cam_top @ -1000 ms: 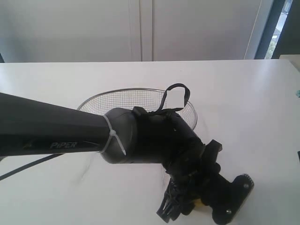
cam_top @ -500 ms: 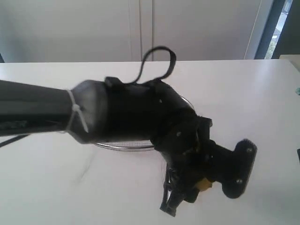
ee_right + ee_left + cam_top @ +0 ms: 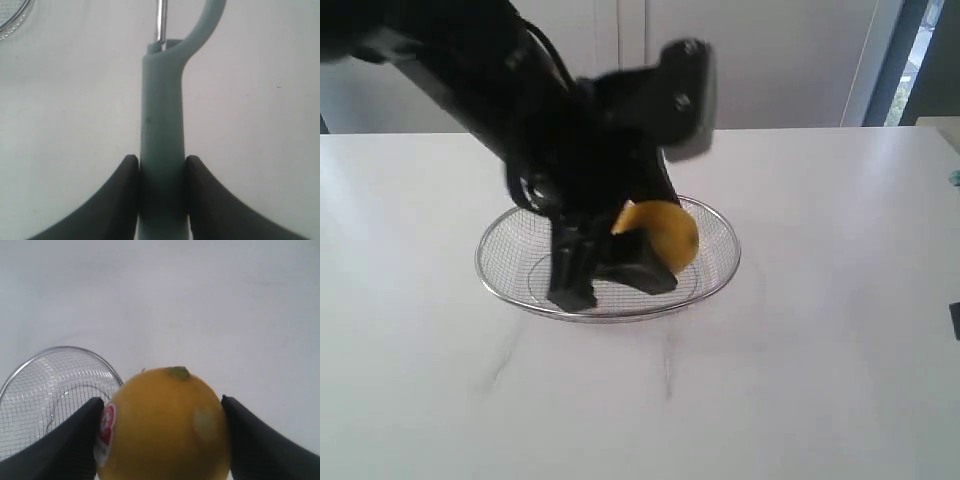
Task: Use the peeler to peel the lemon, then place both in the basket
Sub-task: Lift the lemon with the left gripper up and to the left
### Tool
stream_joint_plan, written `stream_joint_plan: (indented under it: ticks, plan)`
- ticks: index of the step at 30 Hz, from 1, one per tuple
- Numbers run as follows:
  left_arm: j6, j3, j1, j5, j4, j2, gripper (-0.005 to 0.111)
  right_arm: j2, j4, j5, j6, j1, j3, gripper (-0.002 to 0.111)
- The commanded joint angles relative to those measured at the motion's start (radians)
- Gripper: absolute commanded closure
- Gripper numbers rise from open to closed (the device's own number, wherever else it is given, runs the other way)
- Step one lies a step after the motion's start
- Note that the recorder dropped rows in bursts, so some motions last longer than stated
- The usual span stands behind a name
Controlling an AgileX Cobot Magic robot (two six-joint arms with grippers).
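- You are watching the left gripper [image 3: 162,442] clamping the lemon [image 3: 162,425]. One dark finger [image 3: 65,445] is pressing on each side, and the sticker [image 3: 106,422] is sitting just beside one finger.
- The lemon's stem nub [image 3: 178,372] is pointing out past the fingertips, away from the wrist camera. Its long axis seems to be running along the fingers, though the fruit is looking nearly round.
- In the exterior view the lemon is hanging at frame centre, over the right half of the basket [image 3: 505,250]. It is not touching the mesh.
- The right gripper [image 3: 162,192] is pinching the peeler [image 3: 162,115] by its teal handle. The long axis is running straight out from the jaws, with the blade head at the far end, above the white table [image 3: 260,100].
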Motion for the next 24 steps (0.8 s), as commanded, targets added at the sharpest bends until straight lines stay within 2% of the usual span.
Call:
stream_joint_plan:
  ticks: [1,2,8,14,16,20,24]
  plan:
    - [0.165,-0.002,0.134,0.154,-0.244,-0.116,0.107,-0.006,-0.009,-0.045,0.003,-0.006,0.003,0.108]
    - [0.192,-0.002,0.191,0.182,-0.320,-0.149,0.107,-0.006,-0.006,-0.055,0.003,-0.006,0.003,0.108]
    - [0.280,0.055,0.355,0.217,-0.472,-0.246,0.107,-0.006,-0.002,-0.058,0.003,-0.006,0.003,0.108]
    - [0.333,0.175,0.472,0.221,-0.557,-0.332,0.107,-0.006,0.020,-0.078,0.003,-0.006,0.001,0.108]
    - [0.356,0.249,0.522,0.210,-0.560,-0.376,0.107,-0.006,0.037,-0.088,-0.005,-0.006,0.001,0.108]
    - [0.433,0.404,0.656,0.188,-0.683,-0.459,0.107,-0.004,0.068,-0.080,-0.057,-0.006,0.001,0.108]
    - [0.503,0.520,0.740,0.158,-0.780,-0.508,0.107,-0.002,0.076,-0.078,-0.068,-0.006,-0.011,0.108]
